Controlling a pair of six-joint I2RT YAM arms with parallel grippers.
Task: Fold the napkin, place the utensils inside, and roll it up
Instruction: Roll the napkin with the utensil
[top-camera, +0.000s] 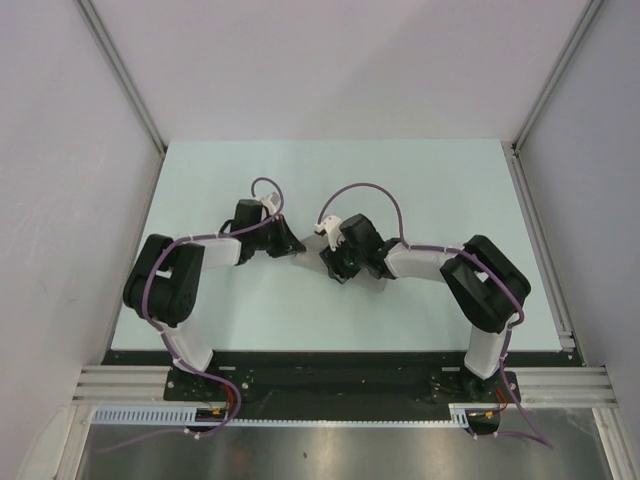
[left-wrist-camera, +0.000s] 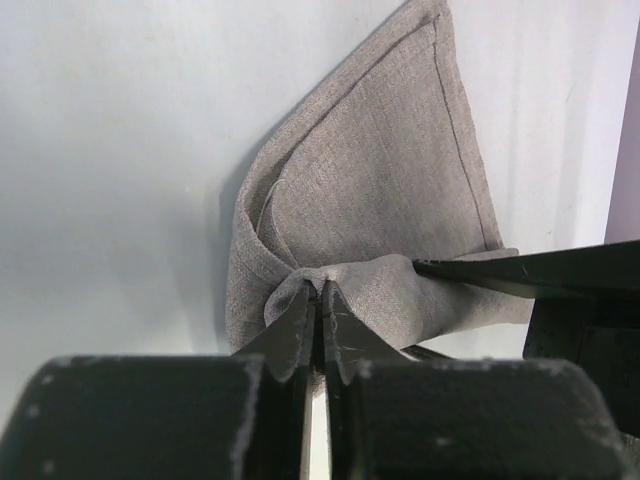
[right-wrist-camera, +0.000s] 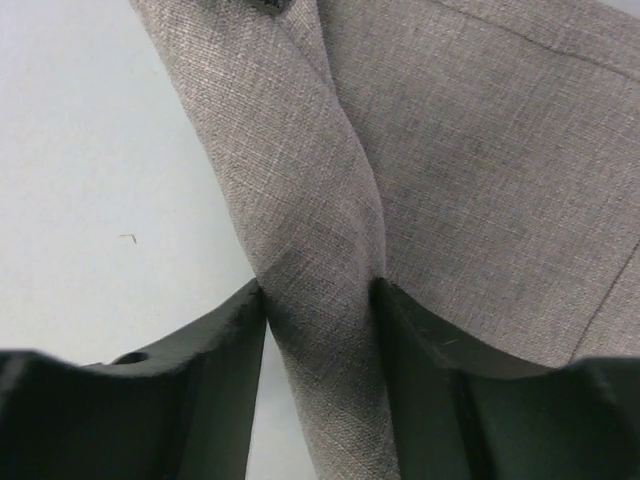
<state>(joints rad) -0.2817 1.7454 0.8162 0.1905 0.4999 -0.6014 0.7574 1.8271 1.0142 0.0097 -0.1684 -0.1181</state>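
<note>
Left pincer (left-wrist-camera: 320, 288) nips the napkin (left-wrist-camera: 380, 170) at its bunched corner; my right pincer (right-wrist-camera: 320, 290) is closing around its roll, running left to right.

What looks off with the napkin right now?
The napkin is bunched and twisted, not lying flat. The left gripper pinches a puckered fold, and the right gripper straddles a twisted ridge of cloth.

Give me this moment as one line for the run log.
napkin: folded, partly rolled | left gripper: pinching its fold | right gripper: closing around rolled part | utensil: not visible
</note>
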